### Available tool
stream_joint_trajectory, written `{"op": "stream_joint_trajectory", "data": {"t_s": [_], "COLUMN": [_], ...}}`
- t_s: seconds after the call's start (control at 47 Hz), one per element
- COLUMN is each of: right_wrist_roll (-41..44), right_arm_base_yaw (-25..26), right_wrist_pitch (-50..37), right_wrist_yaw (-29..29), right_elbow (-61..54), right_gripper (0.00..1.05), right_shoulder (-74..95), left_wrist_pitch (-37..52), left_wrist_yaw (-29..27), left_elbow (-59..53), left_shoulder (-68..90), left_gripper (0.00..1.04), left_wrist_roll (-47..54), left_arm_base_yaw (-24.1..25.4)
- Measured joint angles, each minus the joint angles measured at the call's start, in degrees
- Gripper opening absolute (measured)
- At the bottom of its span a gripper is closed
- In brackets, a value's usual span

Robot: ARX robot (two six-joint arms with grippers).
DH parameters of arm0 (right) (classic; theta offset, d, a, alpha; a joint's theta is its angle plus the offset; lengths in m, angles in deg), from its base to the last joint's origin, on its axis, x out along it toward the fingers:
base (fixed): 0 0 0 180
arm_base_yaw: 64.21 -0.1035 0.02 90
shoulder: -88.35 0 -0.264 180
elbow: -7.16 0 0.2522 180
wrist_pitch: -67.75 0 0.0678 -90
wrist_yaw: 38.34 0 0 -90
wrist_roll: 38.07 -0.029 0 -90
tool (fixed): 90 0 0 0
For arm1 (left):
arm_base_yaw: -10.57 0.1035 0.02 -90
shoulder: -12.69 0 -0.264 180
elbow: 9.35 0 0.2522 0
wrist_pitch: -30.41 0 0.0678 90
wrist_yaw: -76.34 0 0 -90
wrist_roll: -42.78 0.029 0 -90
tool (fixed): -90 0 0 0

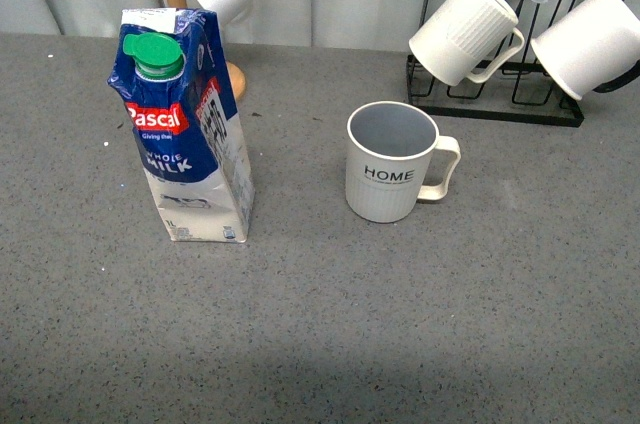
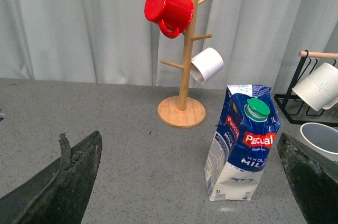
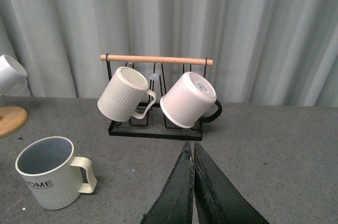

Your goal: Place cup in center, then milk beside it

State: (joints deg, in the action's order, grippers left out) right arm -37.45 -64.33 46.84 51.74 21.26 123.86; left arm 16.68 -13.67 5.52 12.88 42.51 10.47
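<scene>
The cup (image 1: 390,164), cream-white and ribbed with "HOME" on it, stands upright near the middle of the grey table, handle to the right. In the right wrist view the cup (image 3: 50,174) is off to one side of my right gripper (image 3: 190,147), which is shut with nothing in it. The milk (image 1: 185,134), a blue-and-white Pascal carton with a green cap, stands upright left of the cup. My left gripper (image 2: 185,182) is open and pulled back from the milk (image 2: 243,150), which stands ahead of it towards one finger. Neither gripper shows in the front view.
A wooden mug tree (image 2: 182,113) behind the milk carries a red mug (image 2: 168,10) and a white mug (image 2: 207,65). At the back right, a black rack (image 1: 500,104) holds a plain ribbed mug (image 1: 462,29) and a smooth white mug (image 1: 590,39). A curtain closes the back.
</scene>
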Motion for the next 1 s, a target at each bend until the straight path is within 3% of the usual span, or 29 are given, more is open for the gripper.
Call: {"op": "stream_joint_trajectory", "data": {"t_s": [0.446,0.935,0.999], "right_wrist_roll": [0.0,0.0,0.0], "right_arm_base_yaw": [0.0,0.0,0.0], "right_wrist_pitch": [15.61,24.85,31.61], "right_wrist_yaw": [0.0,0.0,-0.07], "right_elbow": [-0.07,-0.07,-0.02], "right_gripper": [0.01,0.01,0.01], "right_shoulder": [-16.57,-25.88,-30.88], "left_wrist_pitch": [0.0,0.0,0.0], "left_wrist_yaw": [0.0,0.0,0.0], "left_elbow": [0.0,0.0,0.0], "left_shoulder": [0.0,0.0,0.0], "left_gripper": [0.98,0.98,0.98], "left_wrist_roll": [0.0,0.02,0.02], "left_arm_base_yaw": [0.0,0.0,0.0]}}
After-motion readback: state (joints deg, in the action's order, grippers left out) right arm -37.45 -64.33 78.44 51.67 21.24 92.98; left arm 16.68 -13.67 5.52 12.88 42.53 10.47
